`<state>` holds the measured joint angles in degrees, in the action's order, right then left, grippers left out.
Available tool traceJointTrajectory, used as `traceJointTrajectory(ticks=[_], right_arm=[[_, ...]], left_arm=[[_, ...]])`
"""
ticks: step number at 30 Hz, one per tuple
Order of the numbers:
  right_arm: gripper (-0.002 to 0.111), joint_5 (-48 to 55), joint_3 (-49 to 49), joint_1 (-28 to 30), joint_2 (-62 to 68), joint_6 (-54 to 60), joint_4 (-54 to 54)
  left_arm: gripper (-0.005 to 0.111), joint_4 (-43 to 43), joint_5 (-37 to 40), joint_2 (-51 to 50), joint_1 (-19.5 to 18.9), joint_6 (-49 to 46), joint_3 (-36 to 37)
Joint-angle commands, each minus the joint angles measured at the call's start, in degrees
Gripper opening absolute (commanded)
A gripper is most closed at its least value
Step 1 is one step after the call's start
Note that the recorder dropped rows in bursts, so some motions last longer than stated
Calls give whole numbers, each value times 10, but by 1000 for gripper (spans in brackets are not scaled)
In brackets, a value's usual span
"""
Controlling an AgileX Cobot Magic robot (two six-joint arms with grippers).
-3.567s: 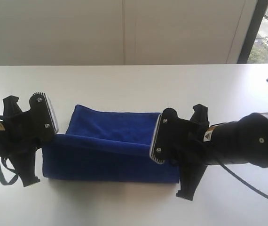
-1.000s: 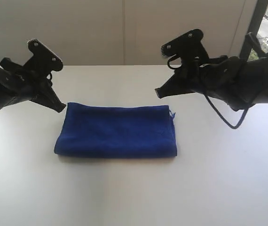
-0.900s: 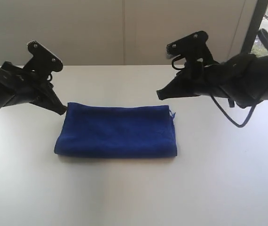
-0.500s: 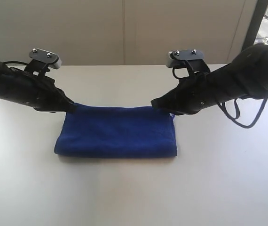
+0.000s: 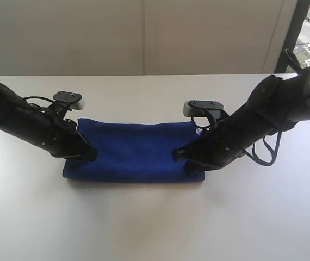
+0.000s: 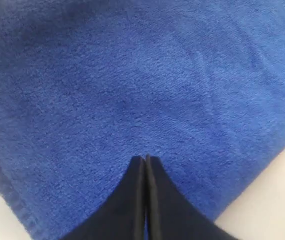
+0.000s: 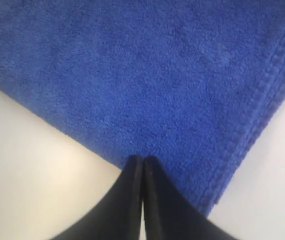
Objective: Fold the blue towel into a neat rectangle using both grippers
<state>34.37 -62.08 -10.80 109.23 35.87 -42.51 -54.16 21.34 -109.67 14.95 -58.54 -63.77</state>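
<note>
on the desk (image 5: 155, 228), the towel (image 5: 133, 147) is lying folded as a flat rectangle. both arms, raised over its far corners a moment ago, are now sitting low on its ends, with left fingers (image 6: 130, 205) and right fingers (image 7: 130, 200) closed, gripping nothing. folding is looking finished, with smoothing likely under way. the arms are hiding the end edges.

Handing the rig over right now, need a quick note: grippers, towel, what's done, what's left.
Left gripper: shut, tips down on the blue towel near its left end, no cloth between the jaws.
Right gripper: shut, tips on the towel's right end, close to an edge.
Towel: folded rectangle, flat on the white table.
Done: fold looks made, edges roughly aligned.
Left: probably lift both arms clear, then check the layers.
</note>
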Motion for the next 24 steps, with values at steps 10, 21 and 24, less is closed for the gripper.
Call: traceJointTrajectory(ticks=[10,21,24], right_arm=[[0,-29,-2,-20,13,-145,157],[0,-20,-2,-20,-42,-146,181],[0,-33,-12,-21,-70,-157,181]], left_arm=[[0,161,-13,-10,26,181,-2],[0,275,5,35,26,265,-3],[0,275,-43,84,26,265,-2]])
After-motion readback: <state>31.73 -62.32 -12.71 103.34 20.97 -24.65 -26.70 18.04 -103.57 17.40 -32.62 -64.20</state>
